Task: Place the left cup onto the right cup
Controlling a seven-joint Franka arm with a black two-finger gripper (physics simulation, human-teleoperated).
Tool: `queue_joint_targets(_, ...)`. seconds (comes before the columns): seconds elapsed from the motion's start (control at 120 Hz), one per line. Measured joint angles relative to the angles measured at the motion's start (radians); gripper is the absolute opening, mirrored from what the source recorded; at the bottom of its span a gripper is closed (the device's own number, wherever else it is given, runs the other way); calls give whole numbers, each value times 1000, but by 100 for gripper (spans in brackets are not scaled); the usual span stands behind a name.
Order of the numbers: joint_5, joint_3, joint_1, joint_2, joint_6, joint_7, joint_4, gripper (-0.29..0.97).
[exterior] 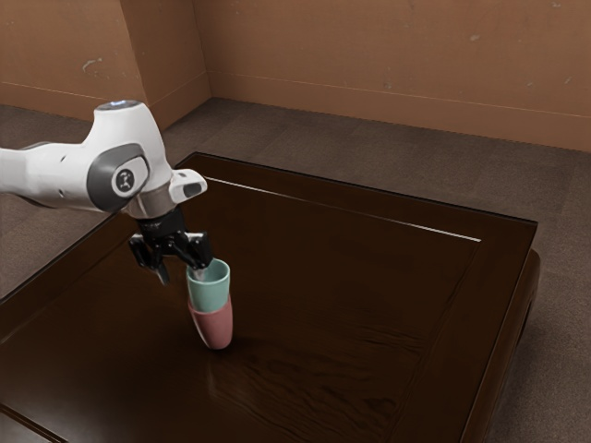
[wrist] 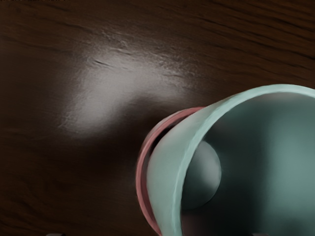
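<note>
The placing step is judged all but done: the teal cup [exterior: 212,291] is nested in the pink cup [exterior: 214,328], which stands on the worktop [exterior: 369,305]. The claw [exterior: 180,270] is set just above the pink cup at the teal rim, its jaws spread and nothing pinched. A straight lift clear is called for next. The teal cup's long axis is roughly upright, with the mouth pointed upward.

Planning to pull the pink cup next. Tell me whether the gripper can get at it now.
Probably only partly. The teal cup sits nested in the pink cup, blocking its rim, and the gripper is at the teal rim. Only the pink cup's lower outer wall is exposed.
</note>
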Motion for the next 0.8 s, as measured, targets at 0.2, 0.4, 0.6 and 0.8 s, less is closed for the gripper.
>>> queue_joint_targets(0.2, 1, -2, 1, -20, -4, 3, 0, 61)
queue_joint_targets(0.4, 14, -45, -5, -51, -55, 31, 118, 65)
queue_joint_targets(0.6, 17, -37, -5, -35, -152, 140, 283, 67)
queue_joint_targets(0.8, 19, -36, -11, 13, -283, 223, 470, 68)
